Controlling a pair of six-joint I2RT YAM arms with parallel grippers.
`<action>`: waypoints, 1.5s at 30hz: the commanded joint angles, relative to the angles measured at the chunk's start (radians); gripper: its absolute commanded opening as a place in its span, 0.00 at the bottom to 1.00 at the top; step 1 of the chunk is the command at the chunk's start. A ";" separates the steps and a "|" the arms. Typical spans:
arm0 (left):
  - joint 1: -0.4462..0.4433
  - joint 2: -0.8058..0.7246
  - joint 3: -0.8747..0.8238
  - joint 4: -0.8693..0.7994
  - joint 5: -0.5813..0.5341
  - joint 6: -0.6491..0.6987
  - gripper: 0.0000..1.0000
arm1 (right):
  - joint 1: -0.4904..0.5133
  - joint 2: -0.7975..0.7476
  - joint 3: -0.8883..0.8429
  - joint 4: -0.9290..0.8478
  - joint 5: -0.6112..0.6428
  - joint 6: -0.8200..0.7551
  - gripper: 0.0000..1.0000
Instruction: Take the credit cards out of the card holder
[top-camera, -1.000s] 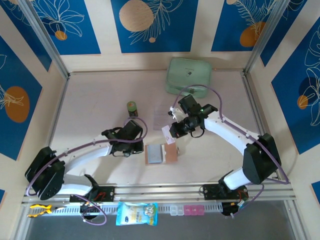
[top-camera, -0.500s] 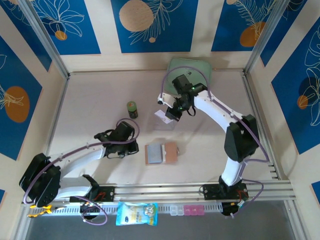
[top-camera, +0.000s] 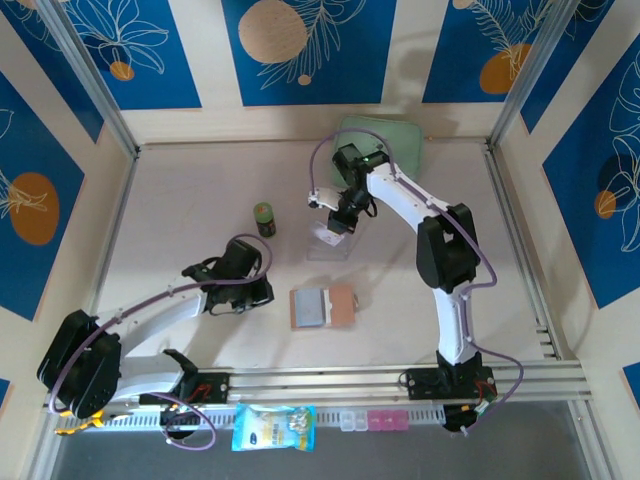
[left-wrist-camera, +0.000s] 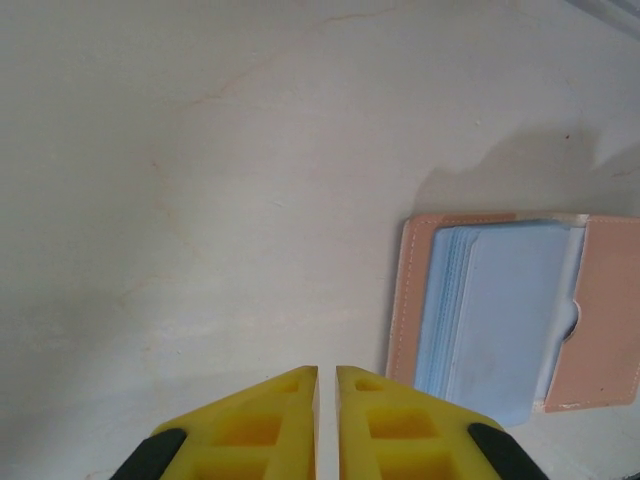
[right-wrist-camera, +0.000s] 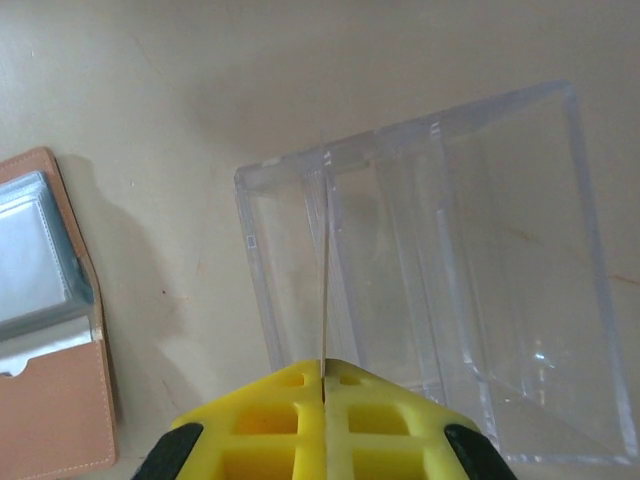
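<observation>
While the right gripper (right-wrist-camera: 325, 372) is pinching one credit card (right-wrist-camera: 325, 250) edge-on between fully closed jaws, I'm reading this step as the drop into the clear tray (right-wrist-camera: 520, 250). Nearest first: the left gripper (left-wrist-camera: 327, 385) is idling just left of the card holder (left-wrist-camera: 606, 300), its jaws all but together and gripping nothing. The card holder is lying open and flat on the table, pale sleeves up. Beyond the card holder, the card is looking lined up with a tray divider, so I'd be nudging sideways over one compartment, lowering, then releasing. The right wrist view is giving that alignment and the left wrist view the sleeve stack. The top view is adding the mint case (top-camera: 385, 135) farther behind the card holder.
</observation>
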 joint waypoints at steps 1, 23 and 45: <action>0.017 -0.023 0.003 -0.035 0.017 0.016 0.12 | -0.001 0.033 0.051 -0.104 -0.020 -0.063 0.00; 0.040 -0.050 0.010 -0.077 0.003 0.036 0.12 | 0.051 0.146 0.154 -0.206 0.092 -0.130 0.01; 0.040 -0.013 0.018 -0.038 0.023 0.030 0.13 | 0.032 0.000 0.059 -0.003 0.171 0.008 0.27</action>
